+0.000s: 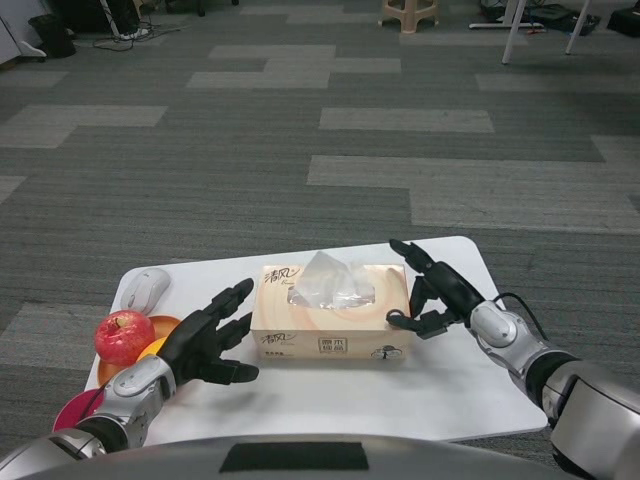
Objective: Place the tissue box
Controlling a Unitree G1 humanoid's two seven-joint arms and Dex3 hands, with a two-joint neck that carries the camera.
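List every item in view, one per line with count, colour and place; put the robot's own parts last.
cream cardboard tissue box: one, cream with a clear tissue sticking up, middle of the table between the hands
white computer mouse: one, white, far left part of the table
red apple: one, red, left edge of the table
orange round fruit: one, orange, partly hidden beside the apple
pink bowl: one, pink, near left corner, mostly hidden
white table: one, white, over grey carpet
left hand: one, black, fingers spread, left of the box
right hand: one, black, at the box's right end, contact unclear
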